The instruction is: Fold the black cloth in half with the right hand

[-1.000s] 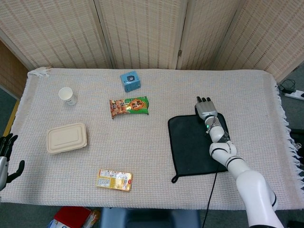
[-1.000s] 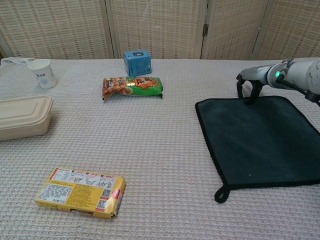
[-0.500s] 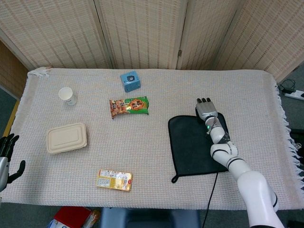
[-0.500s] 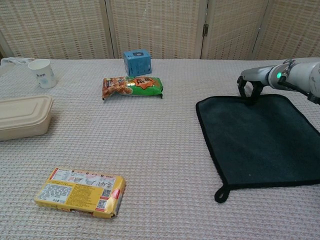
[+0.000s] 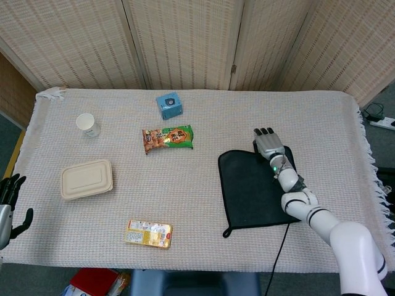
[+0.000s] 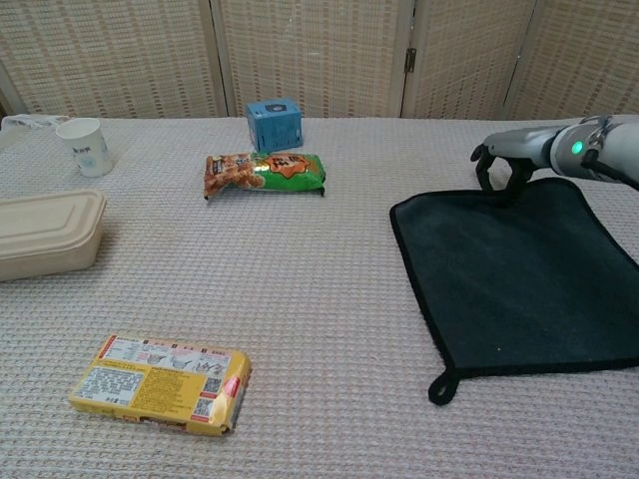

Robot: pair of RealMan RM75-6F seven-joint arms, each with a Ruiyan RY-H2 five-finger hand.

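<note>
The black cloth [image 5: 253, 191] [image 6: 519, 279] lies spread flat on the right side of the table, with a small loop at its near left corner. My right hand [image 5: 266, 143] [image 6: 499, 165] is at the cloth's far edge, fingers curled down and pinching the hem, which sits slightly raised there. My left hand [image 5: 7, 197] hangs off the table's left edge, fingers apart and holding nothing; only the head view shows it.
A blue box [image 5: 168, 105] and a green-orange snack bag [image 5: 168, 137] lie at the far middle. On the left are a paper cup [image 5: 88, 124] and a beige lidded container [image 5: 87, 179]. A yellow packet [image 5: 149, 234] lies near the front edge.
My right hand has risen slightly at the cloth's far edge, and the hem there has come up with it. The left hand has not moved.
</note>
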